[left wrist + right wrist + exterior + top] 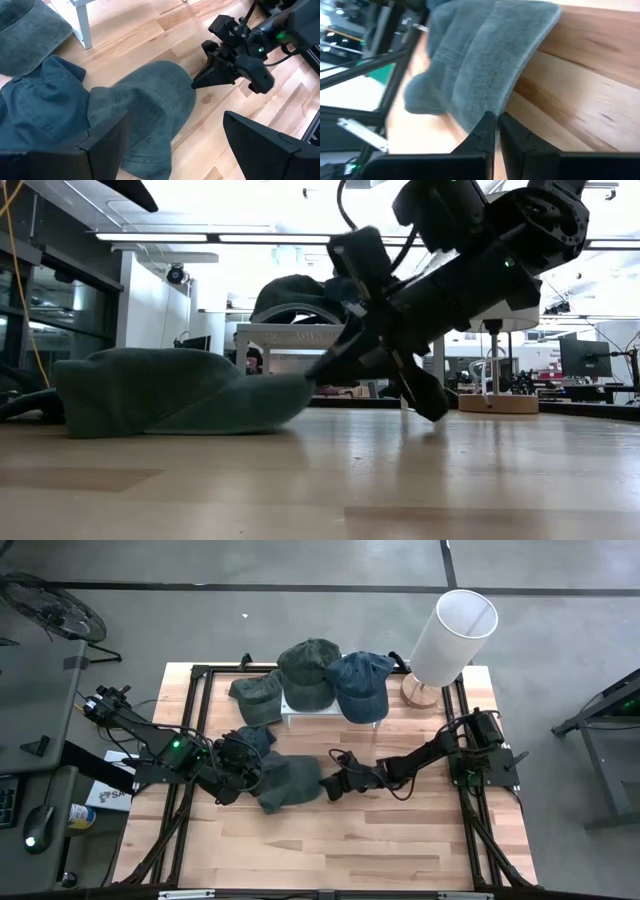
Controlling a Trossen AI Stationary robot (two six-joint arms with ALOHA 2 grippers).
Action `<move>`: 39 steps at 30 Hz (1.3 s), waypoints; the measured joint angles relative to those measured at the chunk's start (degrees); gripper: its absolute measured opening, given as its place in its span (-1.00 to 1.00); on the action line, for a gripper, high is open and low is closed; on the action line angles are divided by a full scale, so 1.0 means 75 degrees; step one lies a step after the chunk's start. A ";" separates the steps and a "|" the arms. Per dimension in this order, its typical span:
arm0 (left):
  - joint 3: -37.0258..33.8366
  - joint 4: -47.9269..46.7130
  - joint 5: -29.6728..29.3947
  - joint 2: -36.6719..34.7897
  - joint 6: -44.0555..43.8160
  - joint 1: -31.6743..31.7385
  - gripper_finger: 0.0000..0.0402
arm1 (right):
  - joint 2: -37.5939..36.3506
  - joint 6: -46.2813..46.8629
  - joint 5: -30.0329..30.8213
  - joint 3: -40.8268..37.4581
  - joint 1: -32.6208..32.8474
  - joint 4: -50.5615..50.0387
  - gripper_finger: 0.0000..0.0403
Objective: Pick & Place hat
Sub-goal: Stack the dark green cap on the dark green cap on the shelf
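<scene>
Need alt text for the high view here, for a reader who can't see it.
Seen from above, the right gripper is shut on the brim of a grey-green hat lying on the wooden table, with the open left gripper at its other side. Three more hats and a white lamp sit behind.

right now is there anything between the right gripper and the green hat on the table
Nothing: the right gripper is shut on the brim edge of the green hat. The right wrist view shows it best.
</scene>
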 joint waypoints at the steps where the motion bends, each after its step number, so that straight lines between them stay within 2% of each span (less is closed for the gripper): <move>1: 0.0000 0.0008 0.0001 0.0000 0.0000 0.0000 0.58 | -0.0031 -0.0041 -0.0021 0.0000 0.0014 0.0080 -0.97; 8: 0.0000 0.0152 0.0007 0.0003 -0.0002 0.0000 0.58 | -0.0722 -0.0569 0.0258 -0.0003 0.0499 0.0138 -0.99; 16: 0.0000 0.0728 -0.0002 0.0003 0.0010 0.0000 0.58 | -0.2172 -0.1829 0.1271 -0.0006 0.1321 -0.0206 -1.00; 22: 0.0000 0.1629 -0.0096 0.0003 0.0324 0.0000 0.58 | -0.3350 -0.3126 0.2204 -0.0006 0.1851 -0.0652 -1.00; 27: 0.0000 0.2912 -0.0256 0.0003 0.1193 0.0000 0.58 | -0.4134 -0.4111 0.3125 -0.0006 0.2262 -0.1410 -1.00; 32: 0.0000 0.4244 -0.0472 0.0003 0.2228 0.0000 0.58 | -0.4690 -0.4404 0.3908 -0.0006 0.2584 -0.2178 -1.00; 39: 0.0000 0.5262 -0.0756 0.0003 0.3284 0.0000 0.58 | -0.5242 -0.5047 0.5125 -0.0006 0.2995 -0.2551 -1.00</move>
